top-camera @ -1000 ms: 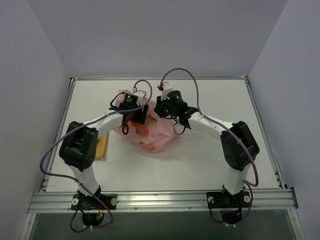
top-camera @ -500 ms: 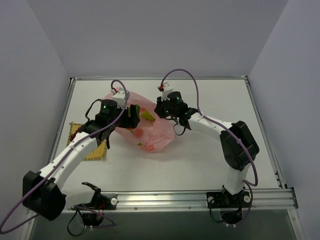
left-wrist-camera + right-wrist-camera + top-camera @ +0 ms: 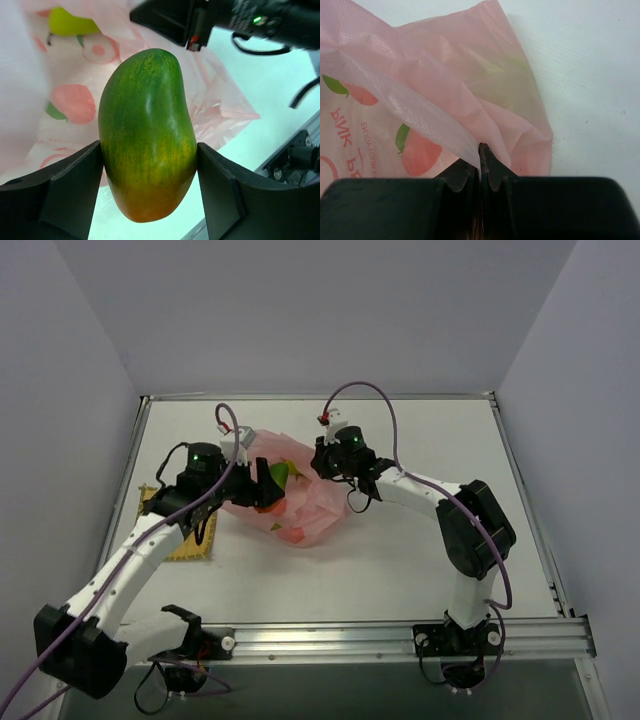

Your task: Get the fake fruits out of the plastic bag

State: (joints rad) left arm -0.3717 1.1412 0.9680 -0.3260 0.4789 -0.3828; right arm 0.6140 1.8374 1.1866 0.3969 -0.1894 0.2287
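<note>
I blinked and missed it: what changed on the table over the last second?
The left arm raised its gripper, uncovering more of the yellow mat; its jaws grip a green fruit over the pink bag. The right arm stayed put, jaws pinching the bag's edge; the bag kept its place.

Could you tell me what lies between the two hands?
In the top view, the pink plastic bag spans that gap; the right hand pinches it, the left hand holds a green mango.
</note>
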